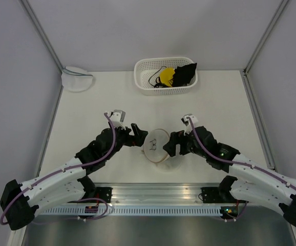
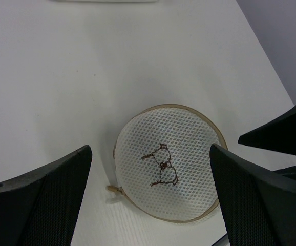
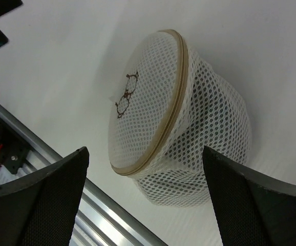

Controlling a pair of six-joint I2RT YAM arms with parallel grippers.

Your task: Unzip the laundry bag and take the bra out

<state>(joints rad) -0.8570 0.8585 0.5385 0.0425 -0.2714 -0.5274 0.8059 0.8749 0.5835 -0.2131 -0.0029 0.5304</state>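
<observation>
Right now the laundry bag (image 1: 157, 145) lies on its side on the table (image 1: 86, 113), directly between the two grippers and holding its full dome shape. The left gripper (image 1: 139, 136) faces the bag's flat, tan-rimmed round face, its fingers spread to full width and holding nothing. In its wrist view the bag (image 2: 168, 161) sits ahead, framed in the gap between the fingers, with a brown stitched emblem (image 2: 162, 166) at the centre of the face and a small tan tab (image 2: 114, 190) on the rim. The right gripper (image 1: 172, 144) stands at the bag's domed side, fingers likewise wide apart and empty. Its wrist view shows the bag (image 3: 173, 118) ahead of the fingers. Beyond both grippers, at the far edge, a white basket (image 1: 166, 91) holds a yellow round item (image 1: 166, 77) beside black fabric (image 1: 185, 74). Far beyond the left gripper lies a second white pouch (image 1: 76, 78).
</observation>
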